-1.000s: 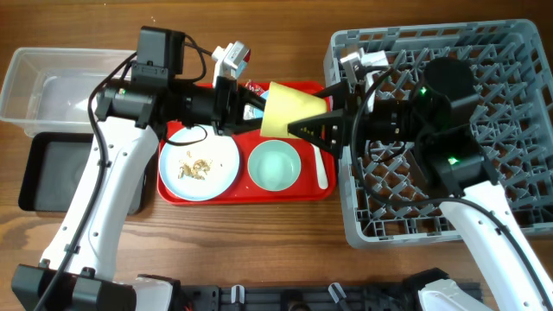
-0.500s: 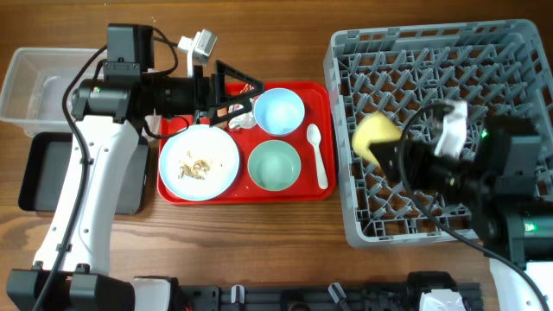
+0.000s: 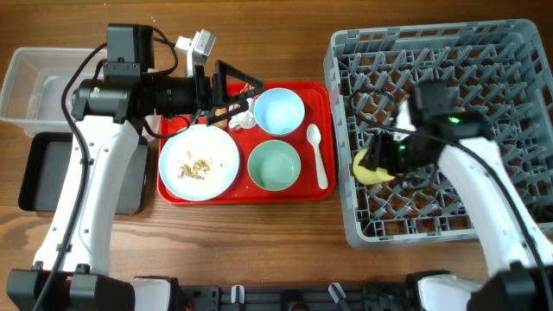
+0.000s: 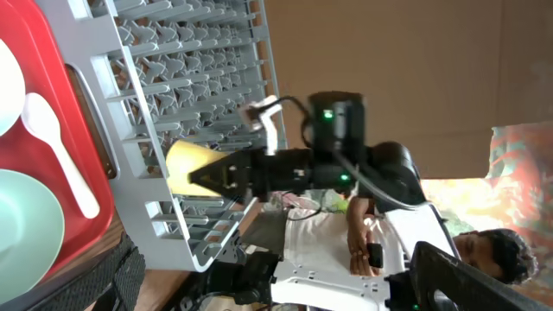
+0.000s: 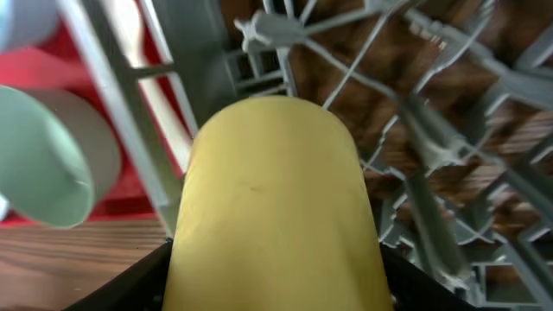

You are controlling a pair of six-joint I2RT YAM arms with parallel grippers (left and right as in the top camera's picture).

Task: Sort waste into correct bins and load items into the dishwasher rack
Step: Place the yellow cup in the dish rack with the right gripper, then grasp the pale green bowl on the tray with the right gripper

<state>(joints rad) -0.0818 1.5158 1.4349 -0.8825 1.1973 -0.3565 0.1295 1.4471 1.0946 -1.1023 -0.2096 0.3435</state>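
Observation:
My right gripper (image 3: 381,159) is shut on a yellow bowl (image 3: 371,164), held low over the left side of the grey dishwasher rack (image 3: 484,52). In the right wrist view the bowl (image 5: 272,199) fills the space between the dark fingers (image 5: 143,281). My left gripper (image 3: 232,93) stands open and empty above the back left of the red tray (image 3: 327,192), high over a crumpled wrapper (image 3: 243,118). On the tray lie a pale blue plate (image 3: 220,168) with crumbs (image 3: 197,166), a pale blue bowl (image 3: 281,111), a pale green bowl (image 3: 274,164) and a white spoon (image 3: 318,155).
A clear tub (image 3: 34,82) stands at the far left, with a shallow black tray (image 3: 47,177) in front of it. The left wrist view looks across the rack (image 4: 173,78) at the right arm (image 4: 346,164) holding the bowl (image 4: 192,164).
My left gripper has opened, let go of the yellow bowl and pulled back left. The right gripper has carried the bowl off the tray and down over the rack's left side.

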